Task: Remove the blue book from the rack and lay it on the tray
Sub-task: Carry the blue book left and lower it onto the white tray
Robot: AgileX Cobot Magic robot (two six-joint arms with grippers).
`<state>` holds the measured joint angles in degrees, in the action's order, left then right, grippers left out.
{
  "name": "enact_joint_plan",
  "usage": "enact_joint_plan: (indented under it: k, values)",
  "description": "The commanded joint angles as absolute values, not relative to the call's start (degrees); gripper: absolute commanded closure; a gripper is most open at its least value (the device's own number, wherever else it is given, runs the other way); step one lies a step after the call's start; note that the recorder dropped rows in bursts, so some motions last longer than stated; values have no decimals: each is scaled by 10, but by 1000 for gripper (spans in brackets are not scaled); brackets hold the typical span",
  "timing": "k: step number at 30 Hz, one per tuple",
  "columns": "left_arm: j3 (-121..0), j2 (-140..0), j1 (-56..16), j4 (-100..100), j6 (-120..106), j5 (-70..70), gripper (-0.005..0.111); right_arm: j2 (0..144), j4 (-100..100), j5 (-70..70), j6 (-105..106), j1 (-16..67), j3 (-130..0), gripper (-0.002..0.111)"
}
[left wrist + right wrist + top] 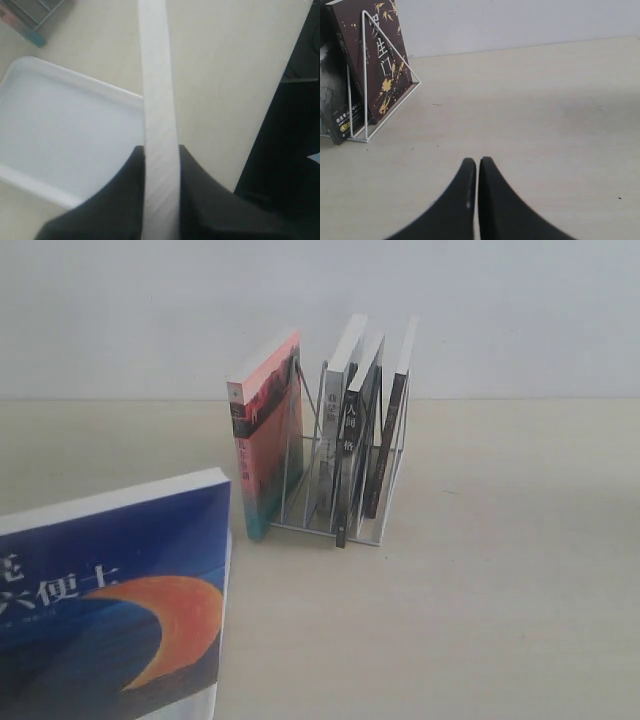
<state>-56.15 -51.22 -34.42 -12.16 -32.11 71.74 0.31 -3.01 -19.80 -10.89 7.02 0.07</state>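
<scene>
Now:
Left fingers (110, 200): clamping the blue book (110, 590) at lower left, hanging over the tray (60, 125)
Right fingers (457, 200): pressing together, holding nothing

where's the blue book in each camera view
Exterior: blue book fills the lower left, cover with orange crescent showing.
Left wrist: only its white page edge, running up the middle, clamped in the black jaws.
Right wrist: not in it.
Shared landmark: the white wire rack, in the exterior and right wrist views.
</scene>
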Motion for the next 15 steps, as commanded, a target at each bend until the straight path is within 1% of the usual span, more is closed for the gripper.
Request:
enact_joint_plan:
  k: [1, 5, 7, 10, 15]
  values:
    - [-532, -501, -346, -72, -292, 700, 103, 0, -33, -191, -105, 70, 0, 107]
    - [-521, -507, -343, -89, -292, 698, 103, 0, -33, -191, -105, 70, 0, 107]
    - [-521, -520, -342, -89, -291, 674, 103, 0, -33, -191, -105, 70, 0, 107]
    - [-506, -536, -317, -92, -278, 625, 103, 0, -33, -191, -105, 70, 0, 107]
    - [-490, -551, -284, -105, -280, 592, 103, 0, -33, -191, -105, 70, 0, 107]
